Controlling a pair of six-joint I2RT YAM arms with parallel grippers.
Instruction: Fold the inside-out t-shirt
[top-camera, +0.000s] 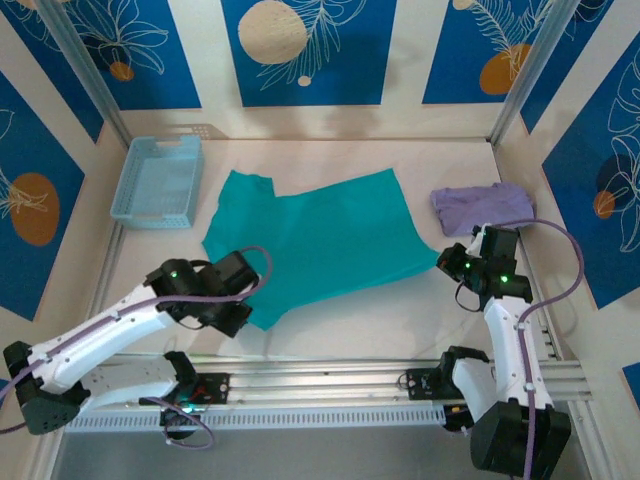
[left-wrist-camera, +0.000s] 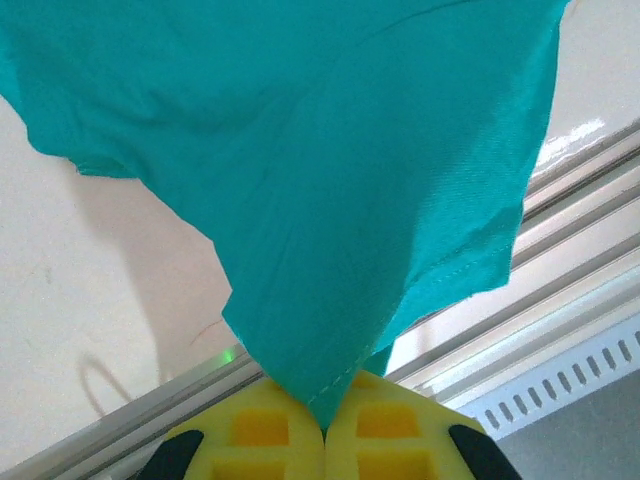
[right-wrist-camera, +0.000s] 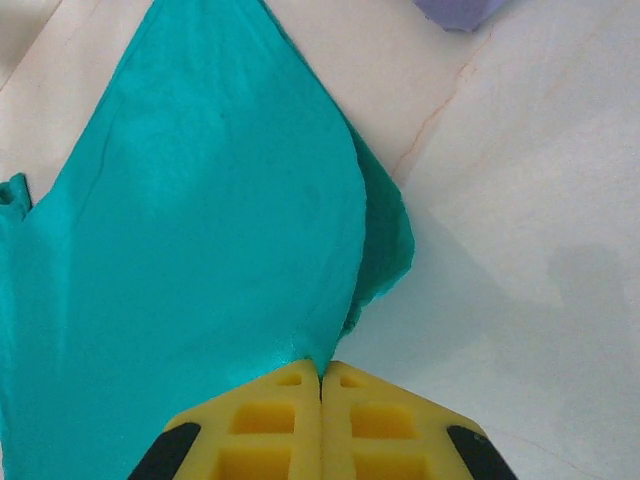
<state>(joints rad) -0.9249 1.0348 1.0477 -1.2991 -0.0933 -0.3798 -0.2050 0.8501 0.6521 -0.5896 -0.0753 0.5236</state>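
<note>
Top external view first: what is being noted around the inside-out t-shirt (top-camera: 320, 240)? (Obs. 1)

The teal shirt is being seen spread across the middle of the table (top-camera: 400, 320). A pale blue basket (top-camera: 157, 180) is sitting at the far left, near the shirt but apart from it. A lavender garment (top-camera: 480, 207) is lying folded at the right, just beside the shirt's far right corner. A metal rail (top-camera: 330, 380) is running along the near edge. The shirt's near left corner is being partly hidden by the left arm.

And the jaws? (Obs. 1)

Left gripper (left-wrist-camera: 323, 420): the yellow pads are being pressed fully together, and a point of teal cloth is being pinched between them and raised off the table. Right gripper (right-wrist-camera: 320, 385): the pads are likewise being held closed, with the shirt's right edge being caught at the tips. That edge is being drawn up into a fold above the table.

Counts? (Obs. 1)

One t-shirt, one basket, one lavender garment and one rail are being counted. Two grippers are being counted, both clamped on the same shirt at opposite near corners. (Obs. 2)
</note>
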